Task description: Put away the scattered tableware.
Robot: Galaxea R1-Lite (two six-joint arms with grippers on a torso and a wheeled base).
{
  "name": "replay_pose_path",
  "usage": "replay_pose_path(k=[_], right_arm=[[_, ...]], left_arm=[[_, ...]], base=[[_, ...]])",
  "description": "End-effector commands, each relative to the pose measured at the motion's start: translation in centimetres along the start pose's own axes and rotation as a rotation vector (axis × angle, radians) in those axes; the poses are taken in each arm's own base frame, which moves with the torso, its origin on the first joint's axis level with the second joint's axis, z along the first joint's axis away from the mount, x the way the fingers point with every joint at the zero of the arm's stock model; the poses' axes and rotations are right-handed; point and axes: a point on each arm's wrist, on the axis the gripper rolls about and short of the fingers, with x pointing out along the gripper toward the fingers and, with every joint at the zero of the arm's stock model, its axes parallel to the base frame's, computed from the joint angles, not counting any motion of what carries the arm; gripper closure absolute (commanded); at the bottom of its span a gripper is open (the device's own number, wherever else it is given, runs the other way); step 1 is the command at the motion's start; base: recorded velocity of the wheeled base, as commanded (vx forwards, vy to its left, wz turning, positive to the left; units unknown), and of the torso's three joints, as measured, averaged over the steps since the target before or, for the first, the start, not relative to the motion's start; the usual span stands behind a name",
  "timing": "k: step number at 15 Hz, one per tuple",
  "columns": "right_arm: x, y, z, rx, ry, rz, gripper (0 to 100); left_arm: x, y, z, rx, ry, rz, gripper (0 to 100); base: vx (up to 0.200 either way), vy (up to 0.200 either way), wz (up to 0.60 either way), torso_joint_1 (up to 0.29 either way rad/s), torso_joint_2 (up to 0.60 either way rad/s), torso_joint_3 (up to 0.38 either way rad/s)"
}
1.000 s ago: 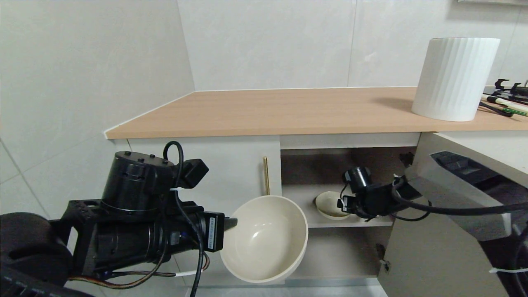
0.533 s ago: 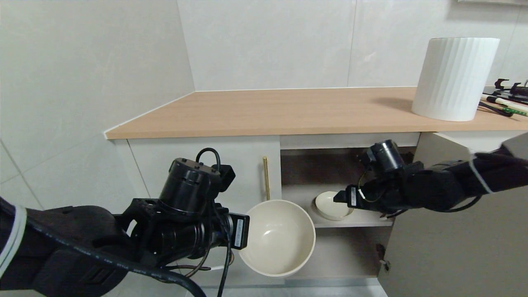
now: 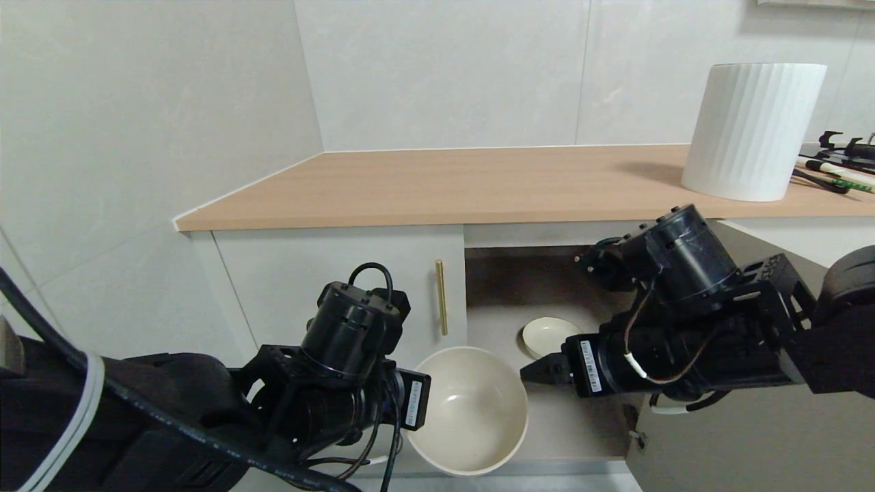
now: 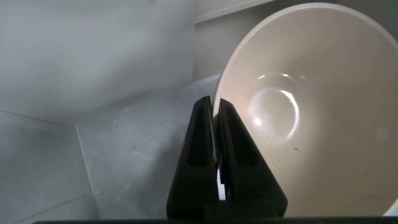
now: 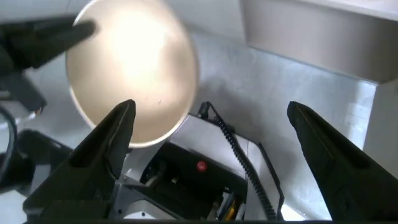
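Nearest, the left gripper (image 4: pixel 215 107) is clenched on the rim of the large cream bowl (image 3: pixel 472 410), one finger inside the wall and one outside; the bowl hangs off that single pinch, tipped so its mouth faces up and back toward the robot, low in front of the open cabinet (image 3: pixel 547 273); just beside the bowl's right rim sits the right gripper (image 3: pixel 540 372), its fingers (image 5: pixel 112 149) spread wide and holding nothing, and whether its tips touch the rim I cannot tell; beyond both, inside the cabinet, a small dish (image 3: pixel 547 336) lies flat on the shelf (image 3: pixel 495 328), with a bare lower floor (image 3: pixel 581 424) beneath it; the shut door to the left carries a brass handle (image 3: pixel 441 297); farther up, the wooden countertop (image 3: pixel 444 184) bears a white ribbed container (image 3: pixel 752 130) and some pens (image 3: pixel 837 167) at its far right end.

The move turns on this, as I judge it: the cabinet opening lies beyond the bowl and to the robot's right, so the left arm, which already has the bowl, must hand it over to the open right gripper; the rim-only grip could let the bowl swing.
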Motion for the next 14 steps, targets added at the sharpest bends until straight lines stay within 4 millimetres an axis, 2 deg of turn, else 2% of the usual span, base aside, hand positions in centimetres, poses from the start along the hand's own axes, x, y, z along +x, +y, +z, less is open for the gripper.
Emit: replay_pose_path(k=[1,6,11,12,14], right_arm=[[2.1,0.8,-1.1,-0.025,0.063,-0.009,0],[5.4,0.8,-1.6,-0.006,0.108,-0.038,0],[5.7,0.8,-1.7,0.001,0.109,-0.044,0],[5.8,0.8,-1.7,0.001,0.111,-0.045,100],[6.3,0.8,-1.8,0.000,0.121,-0.049,100]], left_arm=[[0.0,-0.1,-0.1,0.001,0.001,-0.001,100],[-0.2,-1.1,-0.8,0.031,0.017,-0.028,100],[-0.1,-1.1,-0.9,0.032,0.022,-0.027,100],[-0.1,-1.1,-0.9,0.032,0.021,-0.027,100],[-0.2,-1.2,-0.8,0.031,0.017,-0.030,100]], base=[[0.000,0.000,0.00,0.000,0.00,0.000],[0.000,0.000,0.00,0.000,0.00,0.000],[0.000,0.000,0.00,0.000,0.00,0.000],[0.000,0.000,0.00,0.000,0.00,0.000],[0.000,0.000,0.00,0.000,0.00,0.000]])
